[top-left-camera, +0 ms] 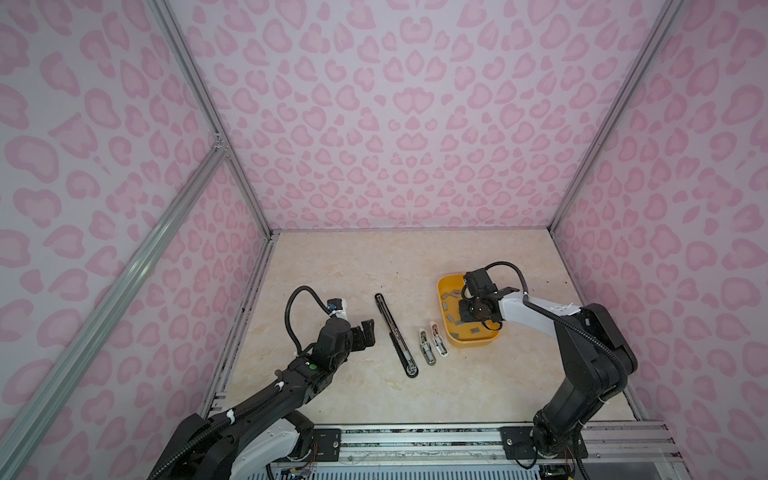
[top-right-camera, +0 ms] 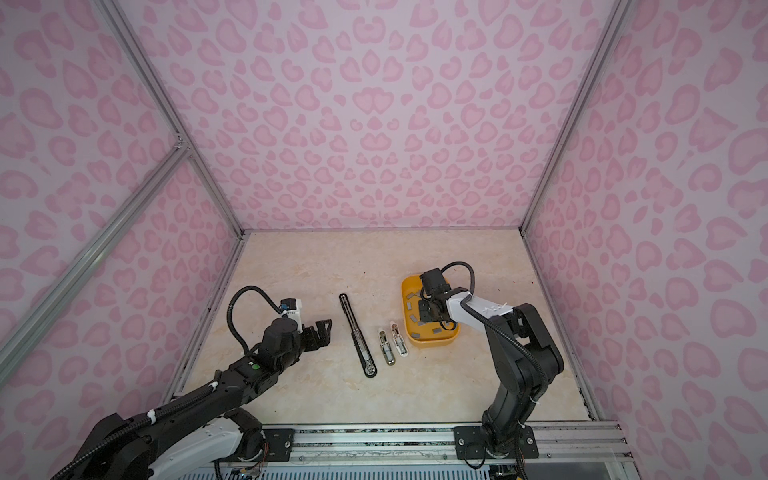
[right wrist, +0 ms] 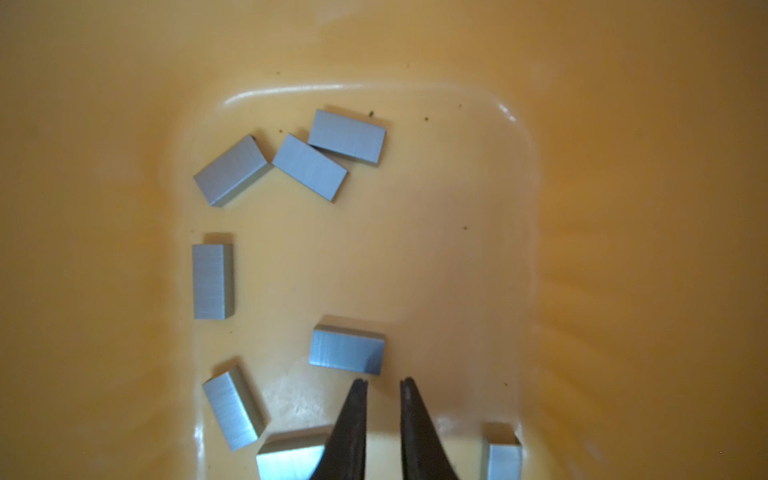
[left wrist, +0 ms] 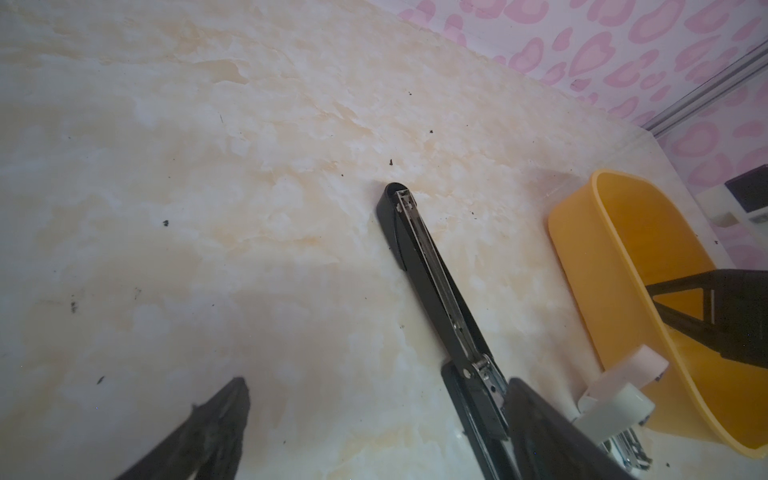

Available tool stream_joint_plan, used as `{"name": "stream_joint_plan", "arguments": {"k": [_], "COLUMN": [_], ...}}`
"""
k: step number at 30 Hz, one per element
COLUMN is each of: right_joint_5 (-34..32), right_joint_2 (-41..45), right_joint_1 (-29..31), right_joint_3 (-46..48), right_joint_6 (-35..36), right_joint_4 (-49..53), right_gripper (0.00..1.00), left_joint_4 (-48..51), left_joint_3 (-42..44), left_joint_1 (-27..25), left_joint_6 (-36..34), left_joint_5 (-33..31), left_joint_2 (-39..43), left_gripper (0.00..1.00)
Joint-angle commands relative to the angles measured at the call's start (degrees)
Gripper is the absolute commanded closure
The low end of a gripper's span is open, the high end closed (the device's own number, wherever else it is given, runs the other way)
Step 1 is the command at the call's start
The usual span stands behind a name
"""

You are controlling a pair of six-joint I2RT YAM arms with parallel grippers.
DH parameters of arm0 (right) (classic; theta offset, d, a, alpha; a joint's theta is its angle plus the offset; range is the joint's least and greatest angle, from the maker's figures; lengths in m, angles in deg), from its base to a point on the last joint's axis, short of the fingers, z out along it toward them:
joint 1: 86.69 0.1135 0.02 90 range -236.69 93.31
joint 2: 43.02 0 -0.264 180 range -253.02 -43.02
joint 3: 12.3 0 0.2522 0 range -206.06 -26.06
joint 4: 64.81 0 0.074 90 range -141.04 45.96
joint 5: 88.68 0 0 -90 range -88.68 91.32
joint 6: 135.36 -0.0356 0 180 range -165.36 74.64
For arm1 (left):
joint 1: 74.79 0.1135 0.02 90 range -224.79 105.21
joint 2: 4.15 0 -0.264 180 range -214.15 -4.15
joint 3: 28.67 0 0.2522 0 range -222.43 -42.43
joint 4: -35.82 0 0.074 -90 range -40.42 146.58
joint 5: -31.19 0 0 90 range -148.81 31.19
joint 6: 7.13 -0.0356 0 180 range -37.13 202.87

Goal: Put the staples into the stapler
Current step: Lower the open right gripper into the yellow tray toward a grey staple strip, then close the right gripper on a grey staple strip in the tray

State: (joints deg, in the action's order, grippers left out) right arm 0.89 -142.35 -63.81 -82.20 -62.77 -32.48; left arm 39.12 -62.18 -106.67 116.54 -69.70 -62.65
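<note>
Right tool [right wrist: 384,381], tips a slim gap apart and gripping nothing, hangs inside the yellow tray [right wrist: 623,249] over the staples [right wrist: 347,351]: flat grey strips lying at mixed angles, the nearest crosswise just ahead. Left tool [top-left-camera: 368,334], wide open, stands beside the black stapler [top-left-camera: 395,332], unfolded flat lengthwise.

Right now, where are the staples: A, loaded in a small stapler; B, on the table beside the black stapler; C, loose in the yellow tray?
C: the staples lie scattered on the floor of the yellow tray.
</note>
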Motion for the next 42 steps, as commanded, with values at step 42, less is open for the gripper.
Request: {"name": "stream_joint_plan", "arguments": {"k": [42], "right_joint_5": [-0.9], "right_joint_2": [-4.1], "right_joint_1": [3.7], "right_joint_3": [-7.4], "right_joint_6": [-1.1], "right_joint_4": [-0.3], "right_gripper": [0.62], "left_joint_4": [-0.8], "left_joint_3": [-0.5], "left_joint_1": [0.0], "left_joint_6": [0.3], "left_joint_5": [-0.2], "left_joint_2": [2.3], "left_gripper": [0.03]}}
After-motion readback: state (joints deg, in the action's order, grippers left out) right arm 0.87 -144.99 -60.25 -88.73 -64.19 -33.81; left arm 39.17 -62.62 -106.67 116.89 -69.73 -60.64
